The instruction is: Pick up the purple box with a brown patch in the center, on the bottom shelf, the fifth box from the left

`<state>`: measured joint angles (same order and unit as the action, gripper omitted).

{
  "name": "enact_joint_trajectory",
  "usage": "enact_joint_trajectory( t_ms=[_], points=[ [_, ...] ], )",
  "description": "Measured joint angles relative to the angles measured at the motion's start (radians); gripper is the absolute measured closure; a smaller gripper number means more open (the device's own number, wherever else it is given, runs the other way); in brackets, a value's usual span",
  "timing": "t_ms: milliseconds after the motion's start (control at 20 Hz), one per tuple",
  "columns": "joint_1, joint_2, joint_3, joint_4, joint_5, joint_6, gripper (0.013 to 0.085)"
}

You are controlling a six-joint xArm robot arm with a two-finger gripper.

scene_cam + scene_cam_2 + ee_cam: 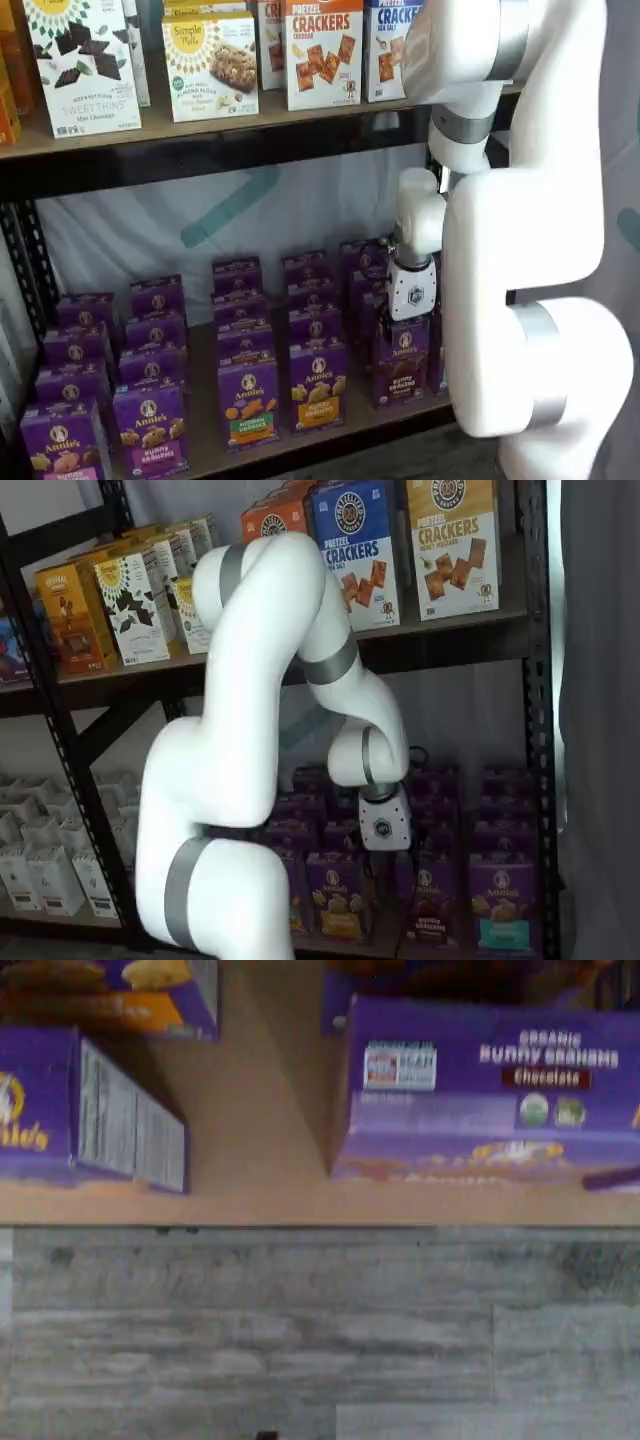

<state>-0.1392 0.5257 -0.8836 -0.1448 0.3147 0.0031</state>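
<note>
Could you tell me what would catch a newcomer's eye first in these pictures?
The big white robot arm fills the foreground in both shelf views, bending down toward the bottom shelf. That board is lined with rows of small purple cartons, among them the purple box with its dark brown band, just below the arm's wrist. Above, larger cracker boxes line the upper board.
</note>
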Motion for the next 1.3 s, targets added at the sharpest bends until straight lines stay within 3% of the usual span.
enact_joint_trajectory(
  t_ms=[250,650,1300],
  points=[
    [0.002,0.076,-0.091,0.008,-0.008,-0.006,0.013],
    [-0.009,0.177,-0.24,-0.028,0.021,0.018,0.013],
    [-0.033,0.278,-0.394,0.051,0.071,-0.082,0.013]
  ],
)
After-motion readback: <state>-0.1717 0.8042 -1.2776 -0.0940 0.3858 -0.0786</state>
